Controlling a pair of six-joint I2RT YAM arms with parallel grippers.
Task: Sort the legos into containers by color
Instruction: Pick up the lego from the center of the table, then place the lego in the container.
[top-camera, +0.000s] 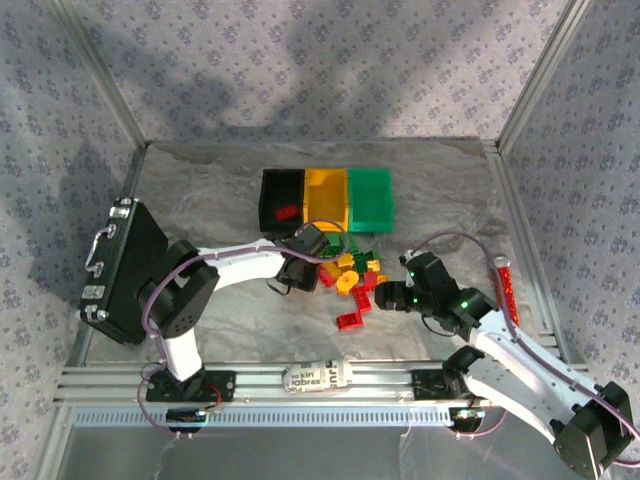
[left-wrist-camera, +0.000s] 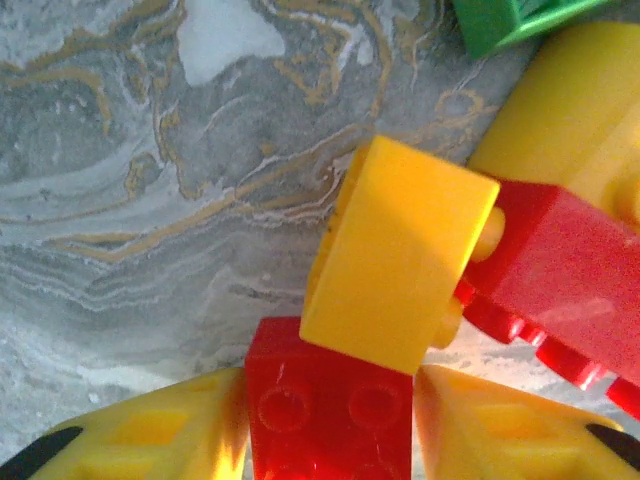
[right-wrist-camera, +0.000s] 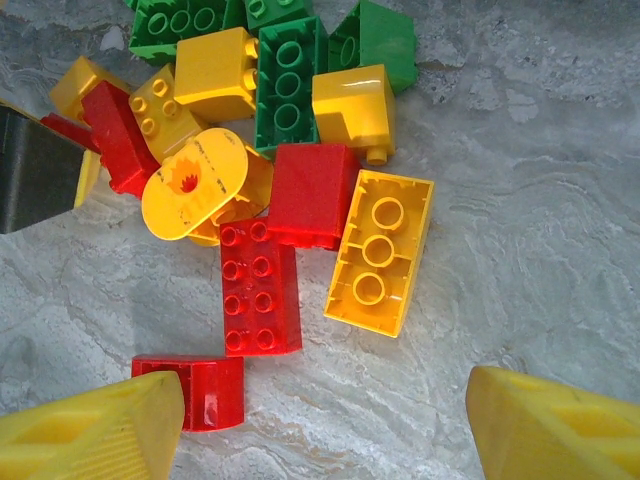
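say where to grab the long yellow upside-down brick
From above, right end effector should pinch the long yellow brick across its long walls at the end nearest it; the brick lies flat, and a red brick crowds the far end.

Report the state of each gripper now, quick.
Left gripper: closing on a red brick, a finger at each side.
Right gripper: open, holding nothing, above the lego pile.

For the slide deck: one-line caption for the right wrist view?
Right gripper, jaws open, hovers over a loose pile of red, yellow and green legos on the marbled table.
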